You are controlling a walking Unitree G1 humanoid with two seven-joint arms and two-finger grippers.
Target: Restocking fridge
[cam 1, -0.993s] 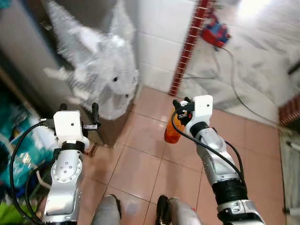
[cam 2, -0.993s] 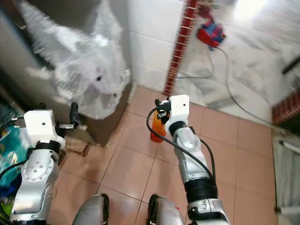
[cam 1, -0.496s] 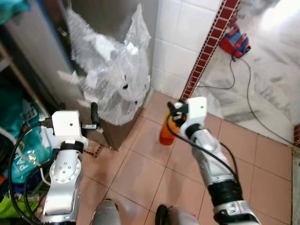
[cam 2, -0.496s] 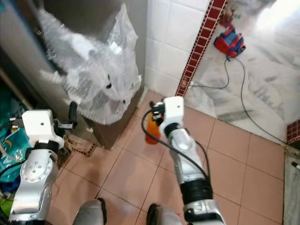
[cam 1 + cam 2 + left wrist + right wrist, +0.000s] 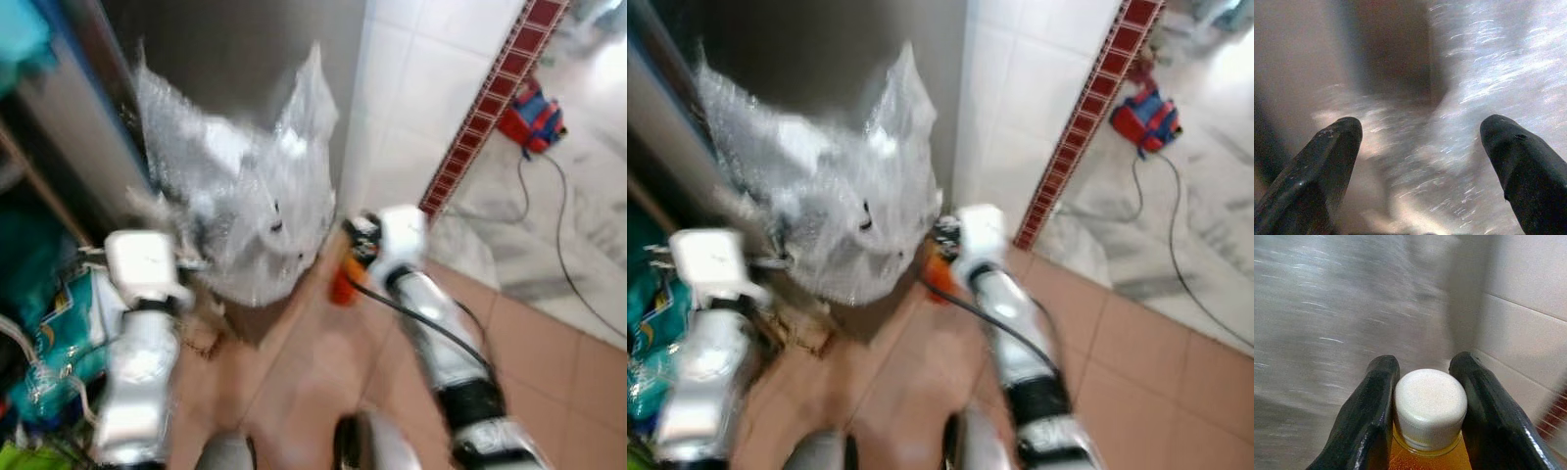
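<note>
right hand [image 5: 1422,382] grips orange bottle [image 5: 1430,406] by white cap | left hand [image 5: 1420,147] spread wide, empty

left hand [image 5: 1420,142] fingers spread wide before blurred bubble wrap [image 5: 1498,63].

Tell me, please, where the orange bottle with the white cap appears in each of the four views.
Left eye view: orange bottle at centre, in the right gripper, beside the bubble wrap.
Right eye view: low at centre, again by the wrap.
Left wrist view: the open left gripper faces blurred wrap.
Right wrist view: white cap between the fingers.
Shared landmark: the bubble wrap.
</note>
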